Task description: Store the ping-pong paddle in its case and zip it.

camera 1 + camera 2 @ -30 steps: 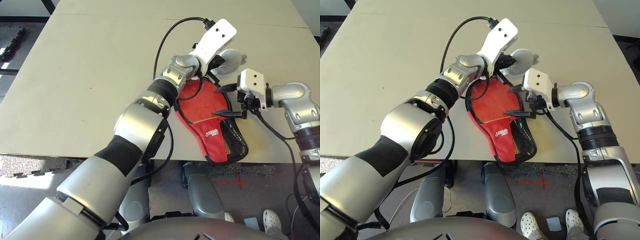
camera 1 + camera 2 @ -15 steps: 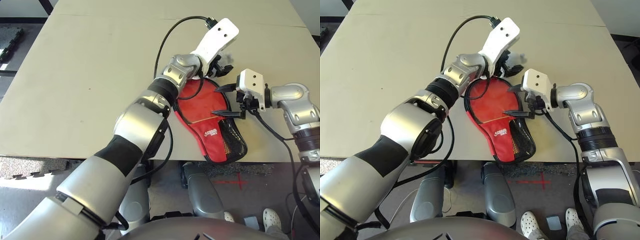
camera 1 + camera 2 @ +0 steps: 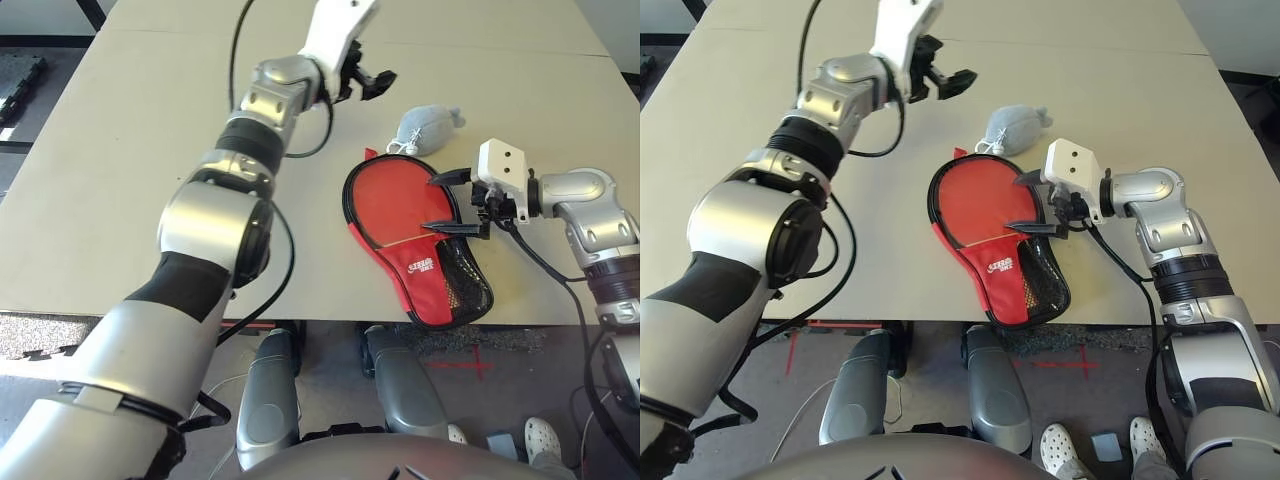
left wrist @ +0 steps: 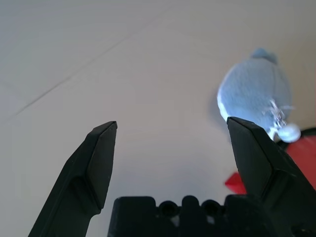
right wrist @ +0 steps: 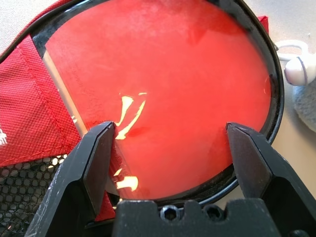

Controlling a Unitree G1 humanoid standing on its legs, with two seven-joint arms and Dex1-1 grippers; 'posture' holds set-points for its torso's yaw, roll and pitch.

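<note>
Left eye view, red case (image 3: pixel 422 280) slanting, round end away from robot, both grippers (image 4: pixel 173 121) spread

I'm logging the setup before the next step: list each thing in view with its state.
Paddle: inside the case, red face showing through its clear window.
Case: lying flat, mesh pocket up; whether fully zipped, cannot tell.
Pouch: plump, lying beside the case's round end.
Left end effector: open, empty, clear of the case.
Right end effector: open, over the case.
</note>
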